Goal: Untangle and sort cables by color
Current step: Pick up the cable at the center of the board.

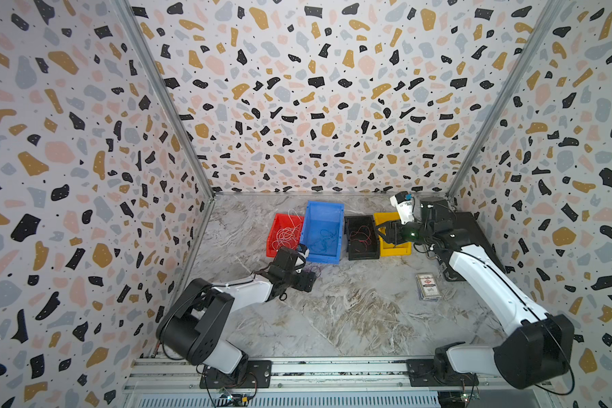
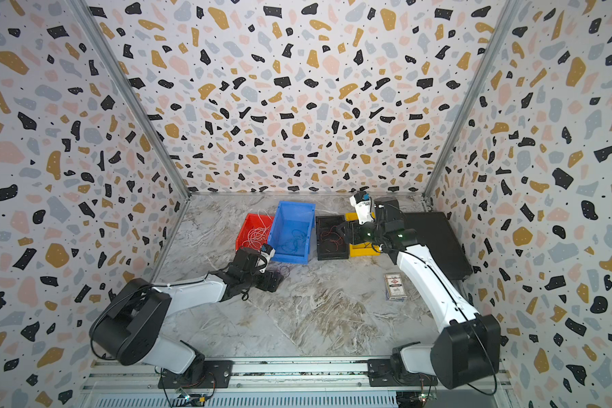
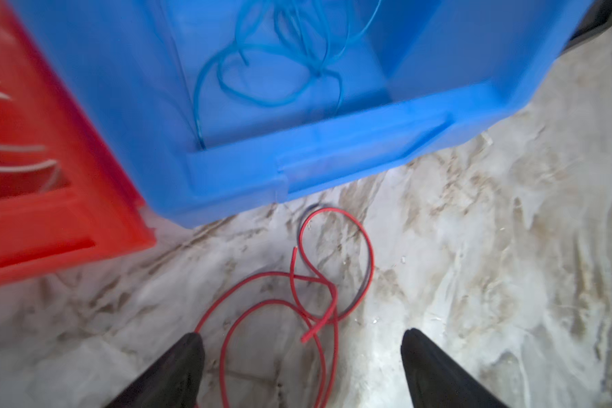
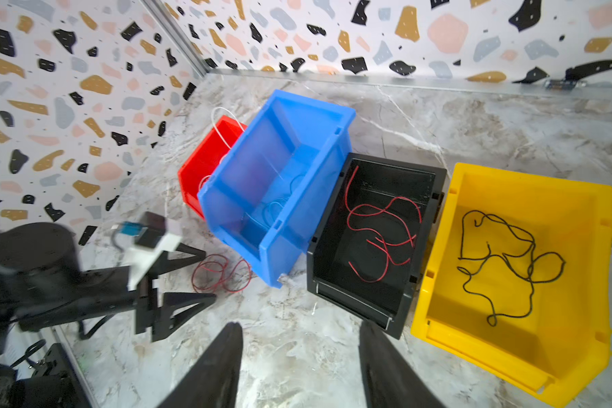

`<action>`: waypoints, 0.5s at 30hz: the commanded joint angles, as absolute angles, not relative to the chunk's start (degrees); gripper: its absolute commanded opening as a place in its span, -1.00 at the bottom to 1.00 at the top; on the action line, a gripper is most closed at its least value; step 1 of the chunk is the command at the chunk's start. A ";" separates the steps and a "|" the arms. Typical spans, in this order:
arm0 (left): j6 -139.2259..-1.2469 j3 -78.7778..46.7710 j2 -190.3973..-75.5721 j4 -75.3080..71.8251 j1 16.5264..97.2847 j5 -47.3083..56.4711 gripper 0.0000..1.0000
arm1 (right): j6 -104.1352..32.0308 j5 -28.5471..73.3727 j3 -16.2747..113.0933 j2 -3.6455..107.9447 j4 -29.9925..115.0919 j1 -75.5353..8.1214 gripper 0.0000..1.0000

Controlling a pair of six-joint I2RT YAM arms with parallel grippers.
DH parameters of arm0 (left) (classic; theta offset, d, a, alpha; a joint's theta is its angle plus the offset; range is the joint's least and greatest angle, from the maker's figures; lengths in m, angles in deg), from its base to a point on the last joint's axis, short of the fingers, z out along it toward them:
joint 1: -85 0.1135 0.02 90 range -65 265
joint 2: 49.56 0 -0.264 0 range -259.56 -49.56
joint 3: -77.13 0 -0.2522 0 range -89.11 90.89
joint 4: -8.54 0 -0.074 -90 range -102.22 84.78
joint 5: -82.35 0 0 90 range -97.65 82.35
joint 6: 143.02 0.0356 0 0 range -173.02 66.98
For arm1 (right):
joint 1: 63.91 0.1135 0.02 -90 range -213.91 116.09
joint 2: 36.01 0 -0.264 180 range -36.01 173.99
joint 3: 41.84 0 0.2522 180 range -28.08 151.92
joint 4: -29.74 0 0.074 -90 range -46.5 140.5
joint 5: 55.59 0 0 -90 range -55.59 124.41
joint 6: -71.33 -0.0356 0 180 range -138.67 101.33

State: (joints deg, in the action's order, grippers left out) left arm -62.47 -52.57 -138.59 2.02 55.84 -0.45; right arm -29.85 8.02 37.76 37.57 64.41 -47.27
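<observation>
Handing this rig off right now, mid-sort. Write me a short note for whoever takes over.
Left gripper: jaws open, low over the loose red cable on the table in front of the blue bin; nothing gripped.
Right gripper: jaws open, empty, up by the black bin and yellow bin.
Done: white cables in the red bin, blue cables in the blue bin, red cables in the black bin, black cable in the yellow bin.
Left: the loose red cable, probably for the black bin.

White, blue, red, black cables [image 4: 386, 240] in separate bins [image 4: 530, 176], looped red cable [image 3: 371, 254] loose beside blue bin [image 3: 333, 155]
</observation>
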 commanded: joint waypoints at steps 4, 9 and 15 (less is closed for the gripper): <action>-63.26 -47.96 -142.06 1.86 53.92 -3.88 0.65 | -30.86 7.96 31.93 29.98 63.33 -45.80 0.13; -62.67 -47.58 -144.21 1.80 52.50 -7.59 0.36 | -31.45 7.34 28.67 25.19 62.83 -45.72 0.11; -63.24 -48.36 -147.25 2.75 51.25 -8.44 0.01 | -30.89 8.39 26.79 20.32 63.63 -45.70 0.10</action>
